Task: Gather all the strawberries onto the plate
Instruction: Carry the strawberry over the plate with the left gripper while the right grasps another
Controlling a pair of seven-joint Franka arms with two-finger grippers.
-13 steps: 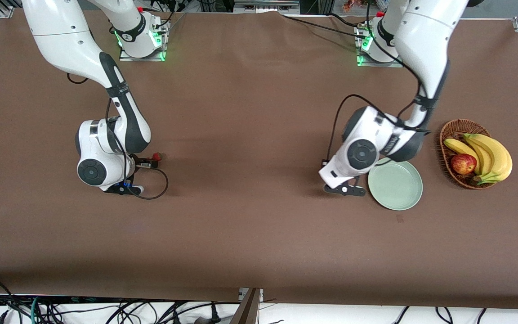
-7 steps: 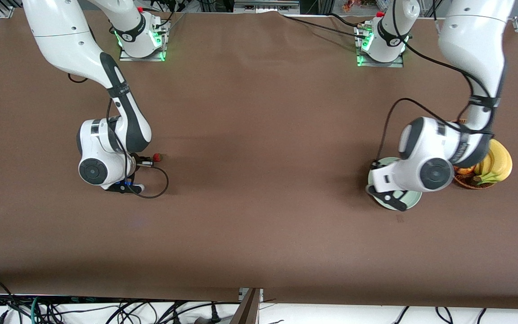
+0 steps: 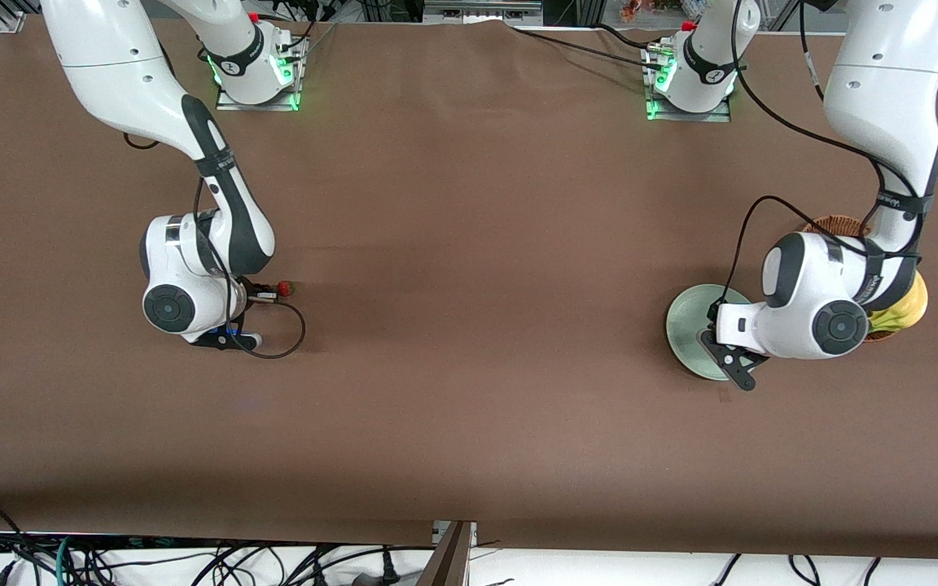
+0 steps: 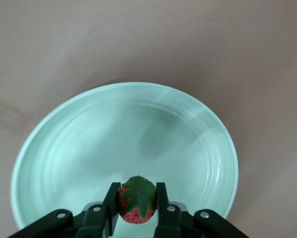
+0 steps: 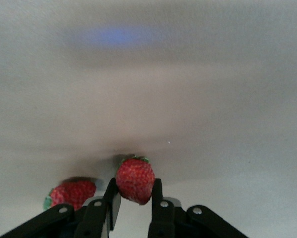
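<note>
My left gripper [image 4: 136, 204] clamps a strawberry [image 4: 136, 203] over the plate [image 4: 64, 148], basket [image 3: 835, 223] beside; right gripper [image 5: 133, 196] pinches another berry [image 5: 135, 179], a third [image 5: 71, 194] beside it.

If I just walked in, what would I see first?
Two white robot arms, each pinching a tiny red strawberry. The left pincer holds a strawberry over the mint-green plate, which sits beside a basket of bananas. At the right arm's end of the table, the right pincer grips another strawberry down at the brown tabletop, with a third strawberry lying beside it.
</note>
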